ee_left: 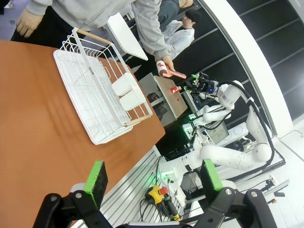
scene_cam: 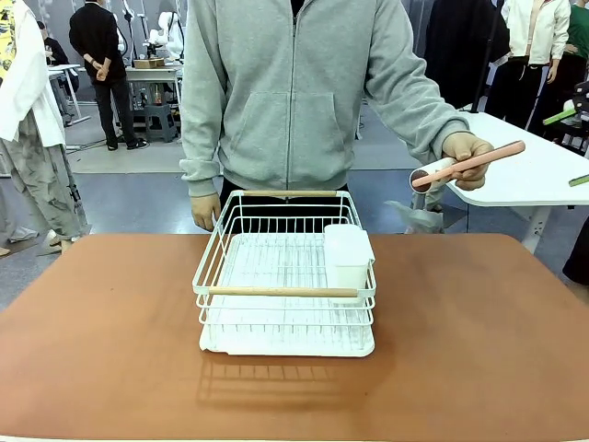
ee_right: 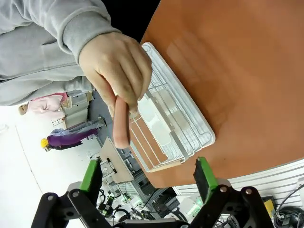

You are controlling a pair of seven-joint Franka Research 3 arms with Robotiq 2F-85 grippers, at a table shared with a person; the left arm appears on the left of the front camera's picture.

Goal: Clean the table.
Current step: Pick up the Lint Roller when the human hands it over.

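The reddish-brown table (scene_cam: pixel 479 331) carries a white wire dish rack (scene_cam: pixel 285 285) at its middle. A person in a grey hoodie stands at the far side. One hand (scene_cam: pixel 467 152) holds a lint roller (scene_cam: pixel 474 161) with a pink handle over the table's far right corner. In the right wrist view that hand (ee_right: pixel 116 71) points the pink handle (ee_right: pixel 121 123) at my right gripper (ee_right: pixel 148 175), which is open just short of the handle's tip. My left gripper (ee_left: pixel 153 178) stands open and empty off the table's edge, with the rack (ee_left: pixel 95 95) far ahead.
A white cutlery cup (scene_cam: pixel 348 253) sits in the rack's right corner. A white-topped table (scene_cam: pixel 543 175) stands behind at the right. The person's other hand (scene_cam: pixel 204 210) hangs just behind the rack. Other people stand far back.
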